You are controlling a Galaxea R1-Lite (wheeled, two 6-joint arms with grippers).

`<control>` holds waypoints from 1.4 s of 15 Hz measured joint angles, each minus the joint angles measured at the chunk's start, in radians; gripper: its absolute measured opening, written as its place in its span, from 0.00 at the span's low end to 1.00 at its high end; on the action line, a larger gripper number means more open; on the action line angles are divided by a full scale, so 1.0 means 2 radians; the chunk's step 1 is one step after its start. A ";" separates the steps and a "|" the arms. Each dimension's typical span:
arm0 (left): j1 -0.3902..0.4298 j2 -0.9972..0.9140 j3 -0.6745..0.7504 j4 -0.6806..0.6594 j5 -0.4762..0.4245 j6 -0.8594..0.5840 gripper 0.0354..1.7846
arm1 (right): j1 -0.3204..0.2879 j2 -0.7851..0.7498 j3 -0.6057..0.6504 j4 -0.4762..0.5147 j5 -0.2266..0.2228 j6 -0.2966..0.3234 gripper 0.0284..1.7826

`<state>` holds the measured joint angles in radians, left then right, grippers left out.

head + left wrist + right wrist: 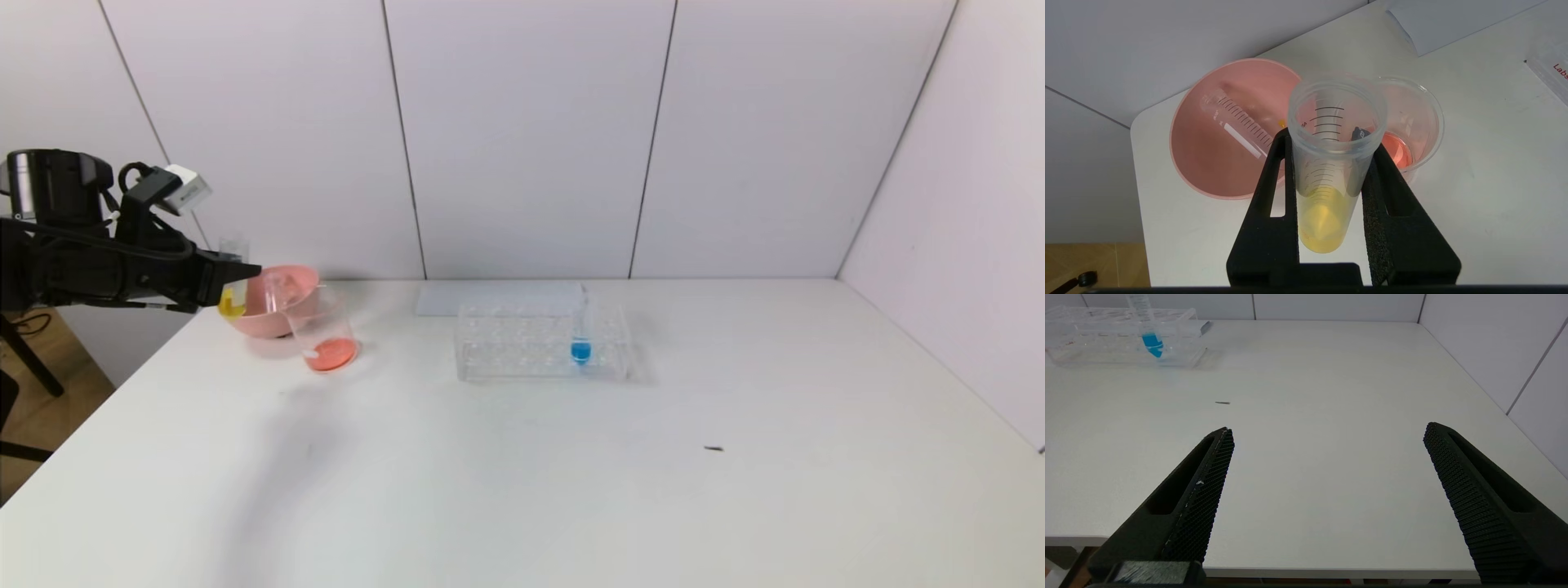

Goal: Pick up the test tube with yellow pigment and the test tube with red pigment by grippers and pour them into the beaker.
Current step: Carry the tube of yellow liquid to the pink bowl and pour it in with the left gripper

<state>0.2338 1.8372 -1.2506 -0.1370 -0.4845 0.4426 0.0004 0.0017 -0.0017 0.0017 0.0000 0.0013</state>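
Off at 9 o'clock from the beaker point(326, 335), up in the air: left gripper point(237, 278), jaws shut tight on the yellow tube point(231, 304), one on each side, below its rim. Tube about straight up, mouth on top, yellow at the bottom. Not yet over the beaker.

Down on the tabletop point(571, 457): beaker with a little red in it, touching or almost touching the pink bowl point(261, 322) at its 10 o'clock. Inside the bowl, an empty tube point(1237, 122) lying on its side. Likely the red one, poured out already. So only the yellow left to pour.

To do this well:
- Move the tube toward 3 o'clock until its mouth is right above the beaker, not above the bowl. Easy to mix up, being so close together.
- Go slow, so no yellow slops out on the way.
- Bring the mouth low, near the beaker's rim, without bumping it. Light beaker, probably easy to knock over.
- Tip a little at a time. Hold tight all through, as smooth tubes can slip.
- Wait for the last drops.

Leave alone the rack point(522, 343) at 3 o'clock from the beaker and its blue tube point(580, 347).

Over the near edge, around 5 o'clock: right gripper point(1327, 428), jaws wide apart, holding nothing, just resting.
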 joint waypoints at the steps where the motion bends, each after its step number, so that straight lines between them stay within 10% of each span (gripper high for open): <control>1: 0.001 0.000 -0.004 0.014 0.000 0.007 0.24 | 0.000 0.000 0.000 0.000 0.000 0.000 0.95; 21: 0.029 0.032 -0.124 0.218 -0.006 0.234 0.24 | 0.000 0.000 0.000 0.000 0.000 0.000 0.95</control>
<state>0.2928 1.9017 -1.4977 0.2991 -0.4960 0.9106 0.0009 0.0017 -0.0017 0.0017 0.0000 0.0013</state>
